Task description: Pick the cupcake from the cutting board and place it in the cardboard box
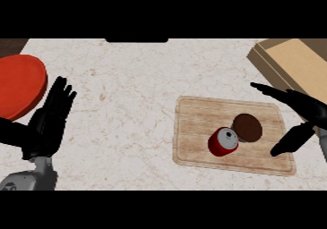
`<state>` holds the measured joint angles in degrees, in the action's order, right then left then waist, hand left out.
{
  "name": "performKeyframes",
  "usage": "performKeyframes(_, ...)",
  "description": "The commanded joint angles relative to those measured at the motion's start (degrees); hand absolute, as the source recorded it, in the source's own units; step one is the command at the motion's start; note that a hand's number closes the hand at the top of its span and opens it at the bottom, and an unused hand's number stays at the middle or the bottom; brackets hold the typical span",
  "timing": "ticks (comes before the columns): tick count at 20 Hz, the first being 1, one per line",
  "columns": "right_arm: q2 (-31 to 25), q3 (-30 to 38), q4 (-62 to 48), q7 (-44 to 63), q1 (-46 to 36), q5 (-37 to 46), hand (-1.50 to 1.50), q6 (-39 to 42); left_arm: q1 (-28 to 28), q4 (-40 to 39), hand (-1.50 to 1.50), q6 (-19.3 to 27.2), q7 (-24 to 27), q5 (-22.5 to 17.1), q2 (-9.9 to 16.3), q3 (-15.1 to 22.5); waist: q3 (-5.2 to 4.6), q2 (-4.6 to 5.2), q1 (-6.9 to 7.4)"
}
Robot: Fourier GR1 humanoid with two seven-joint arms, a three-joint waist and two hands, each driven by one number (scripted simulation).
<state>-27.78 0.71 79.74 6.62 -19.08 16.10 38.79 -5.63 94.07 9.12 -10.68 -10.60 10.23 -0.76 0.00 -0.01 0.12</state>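
Cupcake [232,136] stands upright on the cutting board [199,134], just left of your right hand [304,116], which is open, empty and nearer. Cardboard box [298,60] sits far right. Left hand [50,118] rests open.

A kitchen setting is indicated. A pale, veined stone-look counter [139,103] is seen throughout. A wooden cutting board [199,134] is laid beside the right hand's fingers [285,143], with a cupcake [247,127] and a red can [222,142] on it. A red plate [17,85] is positioned just beyond the left hand's fingertips [60,89].
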Motion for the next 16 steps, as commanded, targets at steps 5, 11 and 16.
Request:
performKeyframes(5,3.8,-1.3,0.1,-1.3,1.9,7.4,-1.5,-3.2,1.7,1.0,0.0,-2.9,-0.2,0.2,0.1,-1.9,0.0,-0.01,0.0)
performKeyframes(11,4.0,0.1,-5.7,-6.8,1.1,9.2,-1.5,-2.0,0.8,2.1,0.0,-3.8,-1.1,0.1,0.5,-4.2,0.0,0.0,0.03)
performKeyframes(16,5.8,-1.5,-10.0,-10.4,-0.3,13.5,-1.5,-4.7,-4.0,-1.4,0.0,-2.5,-2.7,1.1,-0.6,-4.6,0.0,0.06,0.01)
